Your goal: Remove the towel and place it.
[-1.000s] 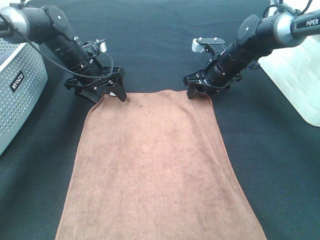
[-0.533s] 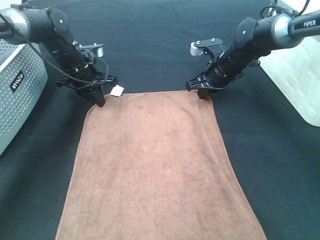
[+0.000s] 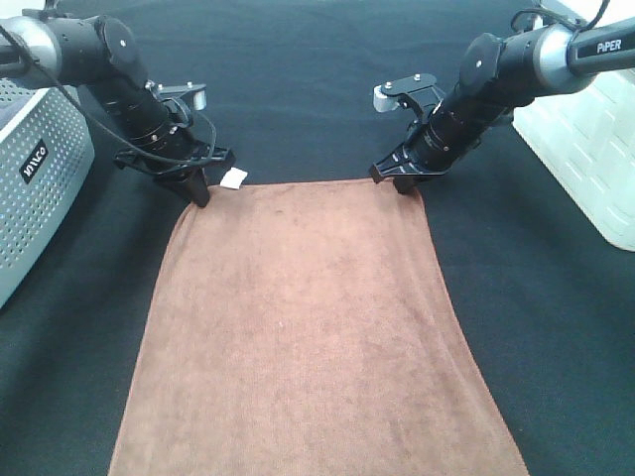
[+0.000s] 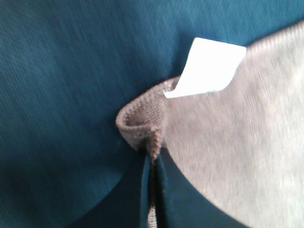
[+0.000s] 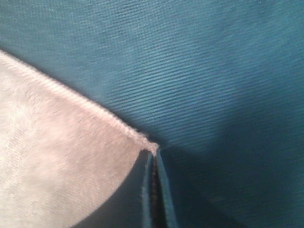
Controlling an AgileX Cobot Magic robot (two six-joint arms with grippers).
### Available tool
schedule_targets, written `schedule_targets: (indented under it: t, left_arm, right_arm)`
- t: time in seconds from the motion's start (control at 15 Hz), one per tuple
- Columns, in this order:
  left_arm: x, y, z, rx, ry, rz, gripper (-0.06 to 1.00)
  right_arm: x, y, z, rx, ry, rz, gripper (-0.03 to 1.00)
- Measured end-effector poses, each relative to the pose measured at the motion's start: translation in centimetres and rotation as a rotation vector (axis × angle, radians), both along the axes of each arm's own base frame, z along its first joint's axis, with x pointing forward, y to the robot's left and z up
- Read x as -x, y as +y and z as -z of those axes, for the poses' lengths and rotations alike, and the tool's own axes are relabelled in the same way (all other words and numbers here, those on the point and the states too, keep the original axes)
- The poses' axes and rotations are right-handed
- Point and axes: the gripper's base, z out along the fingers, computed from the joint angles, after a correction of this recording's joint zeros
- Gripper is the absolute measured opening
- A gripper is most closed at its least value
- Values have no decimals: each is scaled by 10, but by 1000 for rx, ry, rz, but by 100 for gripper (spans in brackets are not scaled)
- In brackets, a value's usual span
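Note:
The brown plush towel (image 3: 298,327) lies flat on the black table covering, running from the middle to the near edge of the exterior view. Its small white tag (image 3: 233,178) sticks out at the far left corner. My left gripper (image 3: 201,193) is shut on that far left corner; in the left wrist view the stitched corner (image 4: 142,123) bunches between the closed fingers, beside the tag (image 4: 206,66). My right gripper (image 3: 405,185) is shut on the far right corner, which the right wrist view shows pinched at its tip (image 5: 149,146).
A grey perforated box (image 3: 35,178) stands at the left edge. A white basket (image 3: 590,139) stands at the right edge. The black table covering (image 3: 298,89) stretches behind the towel.
Both grippers were open over the towel's far corners a second ago. They have closed on the corners, and the white tag has flipped into view.

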Motion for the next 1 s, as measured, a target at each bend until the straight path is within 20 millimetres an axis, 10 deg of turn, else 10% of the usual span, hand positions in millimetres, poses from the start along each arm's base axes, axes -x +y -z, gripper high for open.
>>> schedule_targets:
  t: [1.0]
  left_arm:
    - [-40,0,-28,26,-433,-75,0]
  right_arm:
    - [-41,-1,-34,36,-503,-25,0]
